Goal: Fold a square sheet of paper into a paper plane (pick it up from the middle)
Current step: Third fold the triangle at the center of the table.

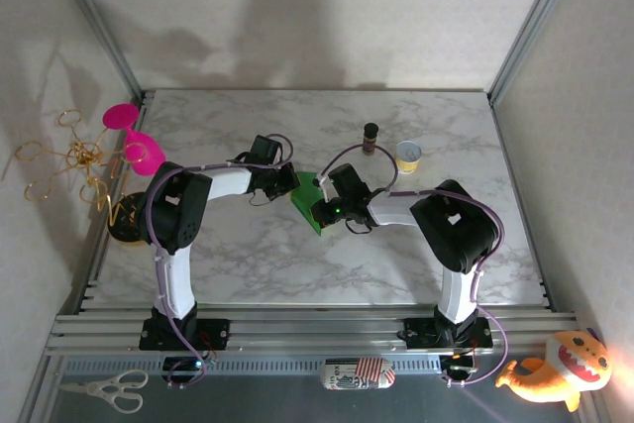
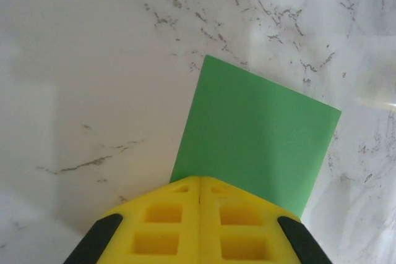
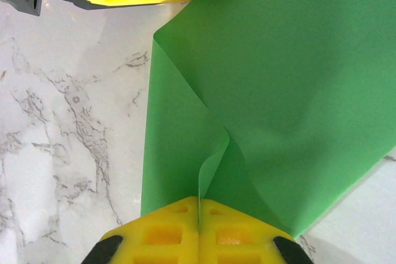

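Left arm (image 1: 203, 195) and right arm (image 1: 436, 213) elbowed inward, left gripper (image 2: 199, 180) clamped on one edge of the sheet of paper (image 2: 260, 134), right gripper (image 3: 199, 201) pinched tight on the puckered opposite edge

A dark bottle (image 1: 370, 137) and a yellow-and-white tin (image 1: 408, 156) are set side by side on the marble table (image 1: 248, 255), pink scoops (image 1: 134, 136) at its left edge (scissors (image 1: 104, 389) and a plush (image 1: 555, 370) are seen nearer, off it).

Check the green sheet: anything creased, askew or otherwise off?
Yes. The sheet of paper is puckered where the right gripper pinches its edge: a raised, curled ridge runs up from the fingertips, so it isn't lying flat. The left gripper is shut on the far edge. No tear visible.
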{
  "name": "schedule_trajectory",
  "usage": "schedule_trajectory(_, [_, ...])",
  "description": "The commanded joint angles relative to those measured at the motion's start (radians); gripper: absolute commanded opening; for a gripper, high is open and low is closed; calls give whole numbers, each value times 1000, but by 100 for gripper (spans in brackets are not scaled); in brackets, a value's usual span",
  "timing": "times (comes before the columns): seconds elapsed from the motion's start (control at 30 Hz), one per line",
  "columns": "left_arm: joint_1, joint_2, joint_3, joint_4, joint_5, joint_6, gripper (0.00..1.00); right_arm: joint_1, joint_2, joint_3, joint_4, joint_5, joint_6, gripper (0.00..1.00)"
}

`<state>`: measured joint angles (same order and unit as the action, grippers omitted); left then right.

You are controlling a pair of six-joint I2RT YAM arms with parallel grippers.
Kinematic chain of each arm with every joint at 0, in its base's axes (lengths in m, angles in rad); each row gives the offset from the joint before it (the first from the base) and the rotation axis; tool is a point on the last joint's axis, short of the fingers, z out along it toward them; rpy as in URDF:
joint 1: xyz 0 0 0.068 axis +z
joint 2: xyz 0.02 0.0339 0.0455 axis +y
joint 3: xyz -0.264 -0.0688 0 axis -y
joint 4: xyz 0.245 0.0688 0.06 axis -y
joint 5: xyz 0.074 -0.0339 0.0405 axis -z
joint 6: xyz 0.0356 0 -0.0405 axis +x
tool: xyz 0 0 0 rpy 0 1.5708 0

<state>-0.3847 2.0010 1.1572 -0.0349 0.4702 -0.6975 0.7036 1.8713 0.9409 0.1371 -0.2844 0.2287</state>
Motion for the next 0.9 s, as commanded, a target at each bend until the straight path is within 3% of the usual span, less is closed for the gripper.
schedule_trajectory(0.0, [-12, 53, 1, -97, -41, 32, 3, -4, 11, 28, -43, 16, -1, 1])
schedule_trajectory(0.23, [-11, -10, 63, -116, -28, 47, 6, -4, 41, 38, -82, 17, -20, 1])
schedule_trajectory(0.37, [-10, -85, 75, -110, -56, 26, 13, -4, 62, 58, -117, 14, -19, 2])
schedule_trajectory(0.53, [-11, -185, -46, -24, -62, -44, 18, -4, 87, 77, -144, -10, 2, 2])
schedule_trajectory(0.87, [-66, -269, -300, 252, 60, -221, 13, -39, 121, 122, -205, -39, 17, 3])
